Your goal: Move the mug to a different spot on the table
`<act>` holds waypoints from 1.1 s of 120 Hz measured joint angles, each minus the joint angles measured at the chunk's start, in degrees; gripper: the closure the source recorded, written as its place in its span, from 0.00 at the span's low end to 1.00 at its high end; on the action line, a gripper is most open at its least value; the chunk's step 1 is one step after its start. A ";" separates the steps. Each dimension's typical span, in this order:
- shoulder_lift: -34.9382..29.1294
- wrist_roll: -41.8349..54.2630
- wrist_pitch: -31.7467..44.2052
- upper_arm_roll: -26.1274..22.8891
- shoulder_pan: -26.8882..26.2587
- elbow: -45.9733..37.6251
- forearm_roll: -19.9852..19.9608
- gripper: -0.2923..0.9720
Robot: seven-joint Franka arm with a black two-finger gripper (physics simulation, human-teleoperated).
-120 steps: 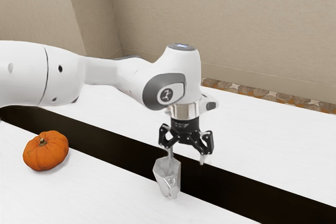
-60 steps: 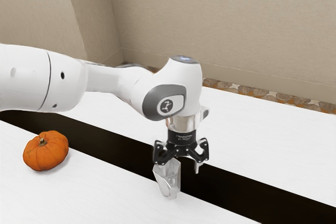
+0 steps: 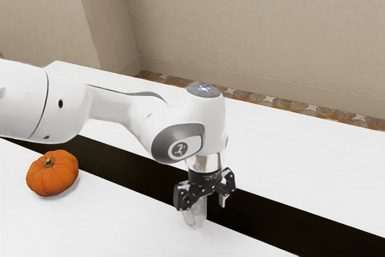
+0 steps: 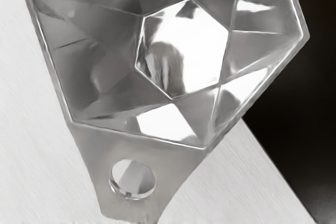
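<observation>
Status vs 1 s ago: arm (image 3: 120,112) has come down a good bit, wrist now low over the near tabletop (image 3: 108,221). Tool (image 3: 201,200) was hanging above the mug w/ one finger at its rim; now the tool body sits right on top of the mug (image 3: 197,218) and covers its upper part. It has also drifted slightly toward the exterior view's left.

Tool state: jaws spread wide, approx same spread as 1 s and 0.5 s ago, no closing seen. Finger (image 3: 224,194) on the gap side stands clear of the mug wall, over the dark gap (image 3: 271,221). Other finger is down at the mug, can't tell if inside or against the wall. No two-sided grip, so nothing held.

Mug: clear faceted glass, upright, same spot as before, i.e. not moved. Sits on the near tabletop at its far edge, just beside the dark gap that splits it from the second white surface (image 3: 301,148). Wrist view looks straight down into the mug (image 4: 178,61): faceted interior, flat handle (image 4: 131,182) w/ round hole pointing away from the gap, tabletop edge running under the mug's gap side.

Pumpkin (image 3: 52,173): orange, on the same tabletop, well apart from the mug toward the exterior view's left, close to the gap edge. Unchanged across all 3 frames.
</observation>
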 joint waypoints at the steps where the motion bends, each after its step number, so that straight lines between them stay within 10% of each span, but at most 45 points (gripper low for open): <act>1: -0.06 -0.23 -0.04 0.01 -0.04 -0.13 0.01 0.23; 96: 3.56 -6.54 5.42 2.77 -0.10 -3.76 -0.64 0.23; 132: 3.28 -6.46 6.27 2.90 -0.11 -3.64 -0.68 0.58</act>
